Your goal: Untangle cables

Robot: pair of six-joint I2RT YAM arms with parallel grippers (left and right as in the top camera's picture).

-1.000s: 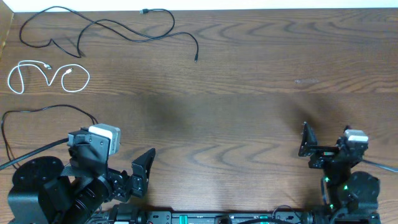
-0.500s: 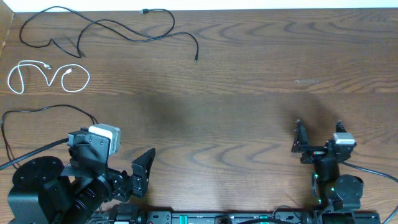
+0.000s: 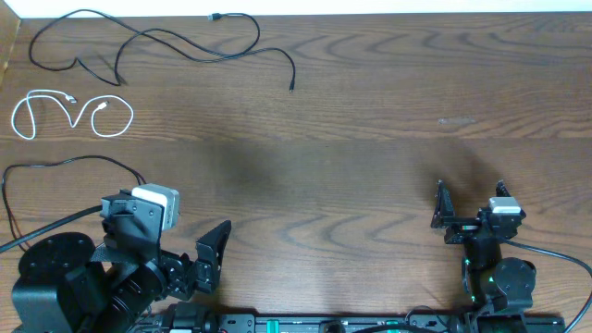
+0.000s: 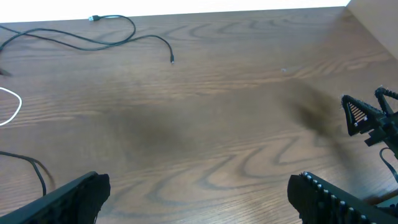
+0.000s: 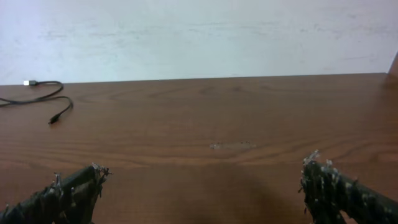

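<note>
One black cable lies loosely spread at the table's far left: it loops near the corner and runs from a plug by the back edge to a free end. A short white cable curls alone just in front of it. The cables lie apart, not balled. My left gripper sits at the near left edge, open and empty, far from the cables. My right gripper hovers open at the near right, nothing between its fingers. The right wrist view catches the black cable's end.
A thicker black wire runs from the left arm across the near left of the table. The left wrist view shows the black cable, a bit of the white cable and the right gripper. A pale wall stands behind the table.
The right arm has drawn in, shifting its gripper a little left and toward the table's middle. The left arm and all cables have stayed put.
</note>
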